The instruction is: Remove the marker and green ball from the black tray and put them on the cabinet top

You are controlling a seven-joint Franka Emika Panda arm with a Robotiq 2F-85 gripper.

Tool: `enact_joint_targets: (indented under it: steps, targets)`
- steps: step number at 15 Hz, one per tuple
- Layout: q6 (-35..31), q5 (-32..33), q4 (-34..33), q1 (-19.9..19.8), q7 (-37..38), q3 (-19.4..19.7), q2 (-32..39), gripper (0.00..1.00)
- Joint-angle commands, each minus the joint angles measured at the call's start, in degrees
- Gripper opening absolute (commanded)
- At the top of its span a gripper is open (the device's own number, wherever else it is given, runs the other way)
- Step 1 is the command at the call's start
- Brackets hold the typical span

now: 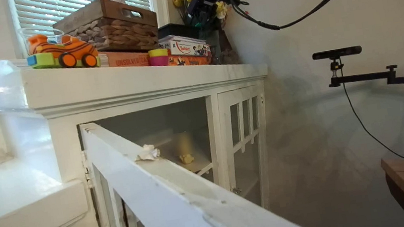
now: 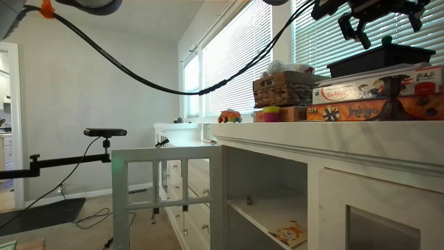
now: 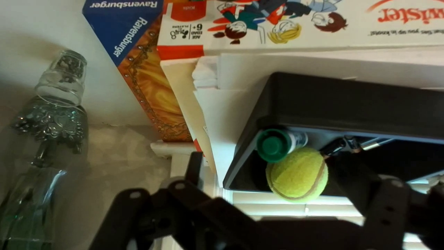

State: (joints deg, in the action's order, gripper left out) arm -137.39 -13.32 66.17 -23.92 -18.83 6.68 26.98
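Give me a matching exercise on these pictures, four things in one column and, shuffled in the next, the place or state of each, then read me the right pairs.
1. Hand
2. Green ball
3. Toy car
4. Wicker basket

A. directly on the cabinet top
B. on the UNSOLVED box
C. open
D. inside the black tray

Pairs: 1-C, 2-D, 3-A, 4-B

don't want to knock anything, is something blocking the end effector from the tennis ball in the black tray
Partly: the wrist view shows the tennis ball mostly uncovered, but the green-capped marker crowds one side, its cap above the rim of the black tray in an exterior view. The open end effector may brush it.
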Motion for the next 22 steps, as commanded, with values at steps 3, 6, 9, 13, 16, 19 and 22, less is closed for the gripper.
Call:
enact_joint_targets:
  steps: [3, 6, 9, 13, 16, 19, 22]
  targets:
    - [3.3, 0.4, -5.2, -0.1, 0.4, 0.1, 2.9, 0.51]
    - [3.9, 0.3, -6.0, -0.1, 0.5, 0.1, 3.5, 0.30]
    - [4.5, 0.4, -6.8, 0.0, 0.6, 0.3, 3.8, 0.10]
    - [5.6, 0.7, -7.8, 0.2, 1.1, 0.8, 4.1, 0.05]
    - [6.0, 0.6, -7.9, 0.2, 1.2, 0.9, 3.4, 0.05]
    - [5.8, 0.0, -7.5, 0.0, 0.3, 0.5, 1.6, 0.05]
    - [6.7, -0.3, -6.2, -0.2, -0.7, 0.3, -1.6, 0.05]
